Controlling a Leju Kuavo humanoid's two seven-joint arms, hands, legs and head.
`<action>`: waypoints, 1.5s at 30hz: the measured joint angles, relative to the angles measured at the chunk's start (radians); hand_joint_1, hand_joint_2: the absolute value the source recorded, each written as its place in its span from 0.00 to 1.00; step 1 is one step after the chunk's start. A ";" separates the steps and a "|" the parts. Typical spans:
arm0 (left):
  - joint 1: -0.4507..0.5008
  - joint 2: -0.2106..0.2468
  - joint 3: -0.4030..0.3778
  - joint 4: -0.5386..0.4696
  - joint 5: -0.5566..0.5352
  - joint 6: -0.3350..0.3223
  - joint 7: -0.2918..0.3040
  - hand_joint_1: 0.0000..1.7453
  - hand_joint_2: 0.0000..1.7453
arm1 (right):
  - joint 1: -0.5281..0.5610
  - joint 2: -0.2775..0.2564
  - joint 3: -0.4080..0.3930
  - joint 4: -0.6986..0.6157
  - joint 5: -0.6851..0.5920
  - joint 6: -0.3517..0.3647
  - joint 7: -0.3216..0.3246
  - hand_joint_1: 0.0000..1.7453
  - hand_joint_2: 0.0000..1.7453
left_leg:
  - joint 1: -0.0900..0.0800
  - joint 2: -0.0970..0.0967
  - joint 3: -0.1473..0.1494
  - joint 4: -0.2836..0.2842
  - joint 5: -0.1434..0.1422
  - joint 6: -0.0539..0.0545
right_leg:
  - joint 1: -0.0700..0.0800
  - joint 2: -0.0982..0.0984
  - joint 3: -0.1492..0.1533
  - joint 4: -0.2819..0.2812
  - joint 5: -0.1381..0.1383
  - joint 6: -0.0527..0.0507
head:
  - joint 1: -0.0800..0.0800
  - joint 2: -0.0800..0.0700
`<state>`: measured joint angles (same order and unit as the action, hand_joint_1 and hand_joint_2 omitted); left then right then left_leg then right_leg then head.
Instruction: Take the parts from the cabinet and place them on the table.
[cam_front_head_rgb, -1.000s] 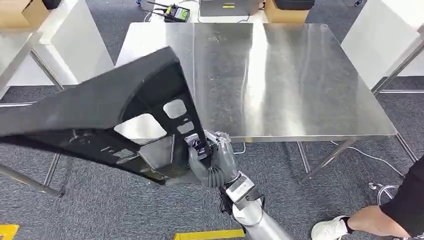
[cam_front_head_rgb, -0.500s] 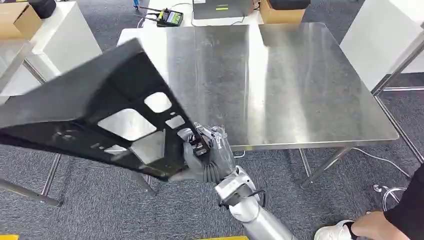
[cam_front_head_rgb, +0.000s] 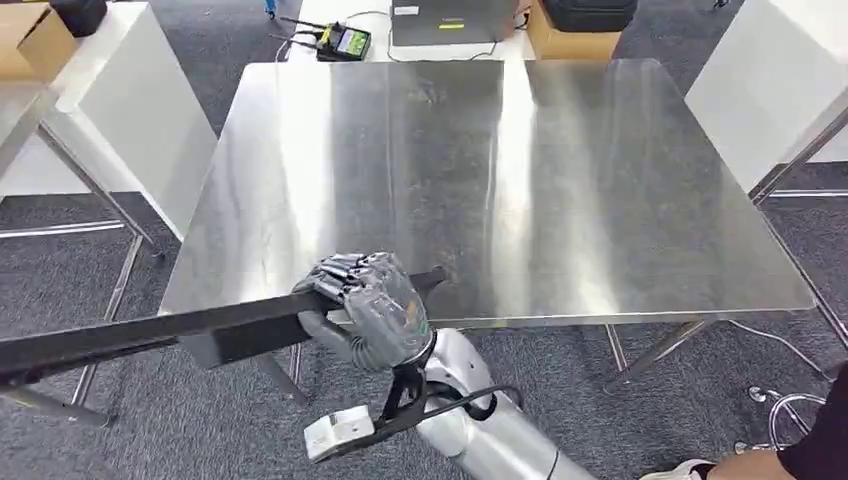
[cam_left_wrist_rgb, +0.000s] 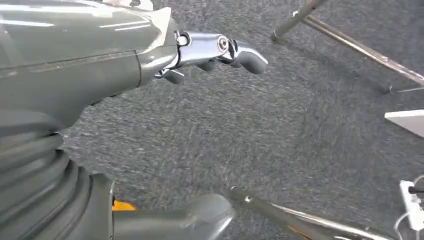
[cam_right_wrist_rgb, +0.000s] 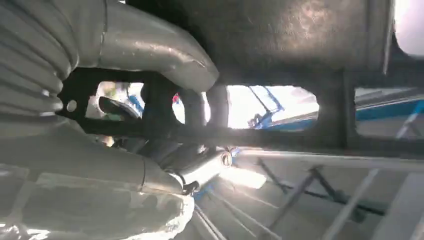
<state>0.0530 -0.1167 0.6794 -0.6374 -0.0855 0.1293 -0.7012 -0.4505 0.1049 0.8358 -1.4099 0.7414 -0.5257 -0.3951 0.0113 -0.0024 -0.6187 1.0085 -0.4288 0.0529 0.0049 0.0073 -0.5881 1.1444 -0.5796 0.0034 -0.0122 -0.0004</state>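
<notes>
A long black panel (cam_front_head_rgb: 150, 335) is held almost edge-on, stretching from the left edge to the near edge of the steel table (cam_front_head_rgb: 560, 180). It is gripped at its right end by the right hand (cam_front_head_rgb: 365, 305). The left hand (cam_left_wrist_rgb: 150, 55) is seen over grey carpet (cam_left_wrist_rgb: 300, 115), fingers apart, nothing held.

A robotics lab or test workshop.
A bare stainless steel table (cam_front_head_rgb: 560, 170) on metal legs stands on grey carpet (cam_front_head_rgb: 200, 420). Beyond its far edge lie a handheld device with a green screen (cam_front_head_rgb: 345, 42), cables, a cardboard box (cam_front_head_rgb: 565, 40) and a grey laptop. White panels (cam_front_head_rgb: 130, 110) flank the table's left and right sides.
</notes>
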 joint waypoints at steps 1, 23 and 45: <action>0.000 0.000 0.000 0.000 -0.001 -0.002 0.000 0.00 1.00 | -0.004 0.001 0.007 0.010 0.065 -0.006 0.030 1.00 1.00 | -0.001 -0.001 0.005 0.000 -0.006 0.000 | -0.004 0.000 -0.054 0.086 -0.023 -0.001 | -0.001 0.000; -0.013 0.016 -0.001 0.029 0.056 -0.006 0.000 0.00 1.00 | -0.277 0.057 -0.077 0.570 0.772 0.162 0.603 1.00 1.00 | 0.011 -0.001 0.066 -0.006 -0.060 -0.045 | -0.019 0.000 -0.028 -0.124 0.142 0.021 | -0.003 0.000; -0.022 0.009 0.095 0.076 0.010 -0.023 0.000 0.00 1.00 | -0.393 -0.078 -0.335 0.976 0.789 0.179 0.799 1.00 1.00 | 0.001 0.000 0.077 -0.004 -0.064 -0.042 | -0.025 0.000 -0.013 -0.133 0.145 0.019 | -0.003 0.000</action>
<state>0.0306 -0.1076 0.7748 -0.5619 -0.0759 0.1060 -0.7008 -0.8430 0.0267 0.5012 -0.4341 1.5305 -0.3471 0.4040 0.0123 -0.0023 -0.5417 1.0044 -0.4925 0.0104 -0.0200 0.0072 -0.6008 1.0111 -0.4348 0.0228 -0.0153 -0.0004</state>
